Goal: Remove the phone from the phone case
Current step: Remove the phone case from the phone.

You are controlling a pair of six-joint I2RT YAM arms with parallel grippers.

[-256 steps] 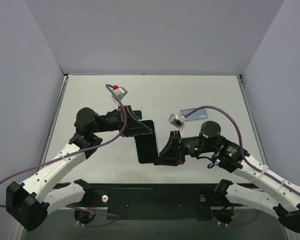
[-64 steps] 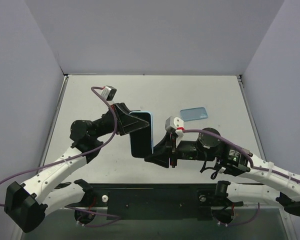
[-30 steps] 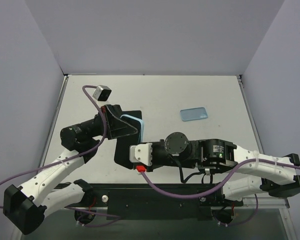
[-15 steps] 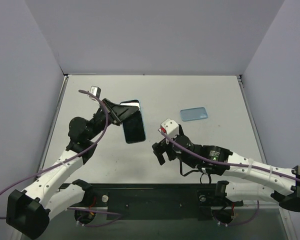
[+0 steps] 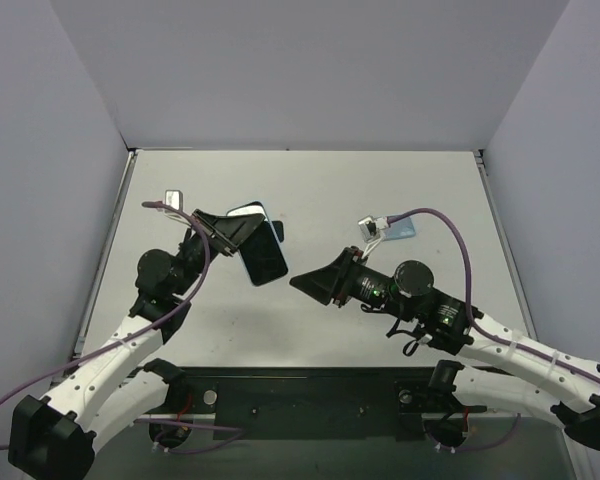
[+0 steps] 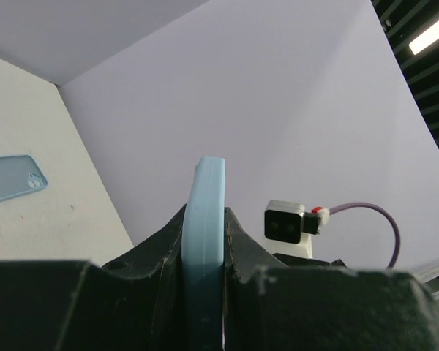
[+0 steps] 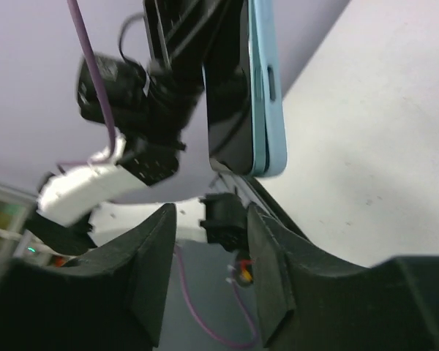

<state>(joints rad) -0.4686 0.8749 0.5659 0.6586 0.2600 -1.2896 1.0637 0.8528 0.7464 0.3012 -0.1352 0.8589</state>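
Right gripper (image 5: 296,284): centre of the top view, aimed up-left at the phone and near it but apart. Its fingers are parted with nothing between them.
Change, right: a second ago it was right up by the phone at lower centre. It has since pulled away and now lines up afresh from the lower right.
Phone (image 5: 263,258): in the air left of centre, dark screen facing up in the top view.
Case (image 7: 269,95): pale blue, wrapped round the phone's back and edge. Whether any corner has lifted I cannot tell.
Left gripper (image 5: 238,230): clamped on the case edge with the phone inside, just up-left of the phone.
Change, left: it has carried the phone up and left, tilted toward the right arm.
Second case (image 6: 11,178): flat on the table (image 5: 380,190), at the left edge of the left wrist view and well apart from both grippers.
Meaning: probably a peel that did not finish, followed by a fresh approach. The phone is not out yet, and the next grip should take the case rim.
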